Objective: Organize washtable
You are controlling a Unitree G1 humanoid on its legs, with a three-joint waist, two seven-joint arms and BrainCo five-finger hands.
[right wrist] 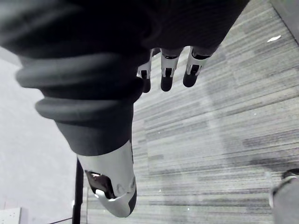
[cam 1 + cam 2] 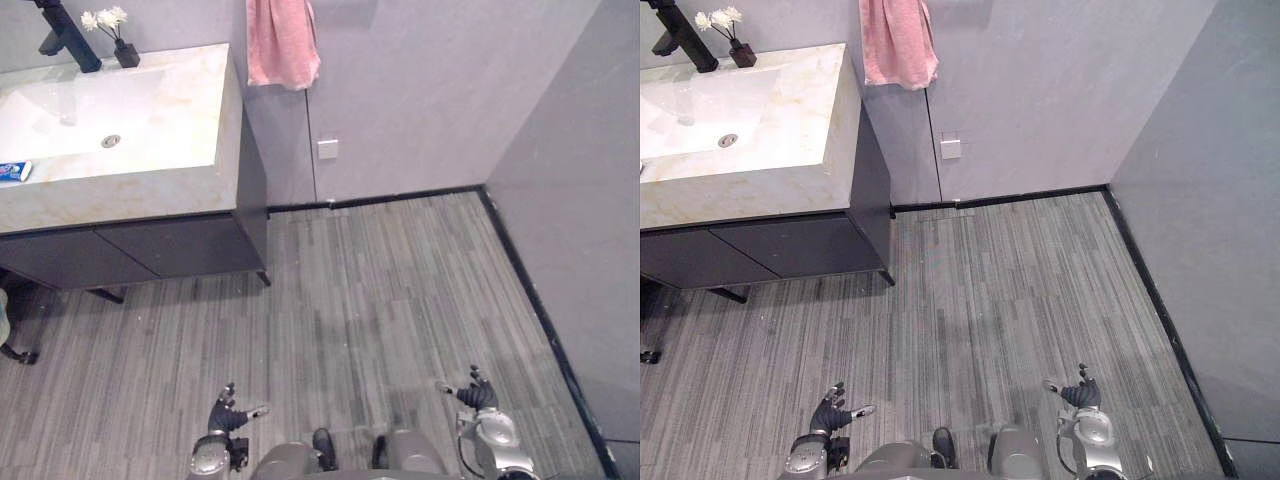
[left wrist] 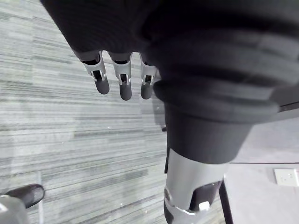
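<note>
1. Nothing looks started. My left hand point(image 2: 228, 415) and right hand point(image 2: 478, 395) hang low over the floor point(image 2: 380, 290), fingers loose and holding nothing.
2. The washtable point(image 2: 190, 180) stands well apart, ahead on my left. A blue tube point(image 2: 12, 172) lies by the basin, and a vase point(image 2: 124, 48) stands near the tap point(image 2: 68, 40).
3. I judge all the tidying is left, and I must get close first.
4. The floor is grey and striped, the walls are grey, and a pink towel point(image 2: 282, 45) hangs beside the washtable.

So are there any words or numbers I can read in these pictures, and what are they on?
None can be read.
Small blue and white tube on the pale marble washtable: any print is too small and blurred to read.
White square wall plate: no marks seen.
</note>
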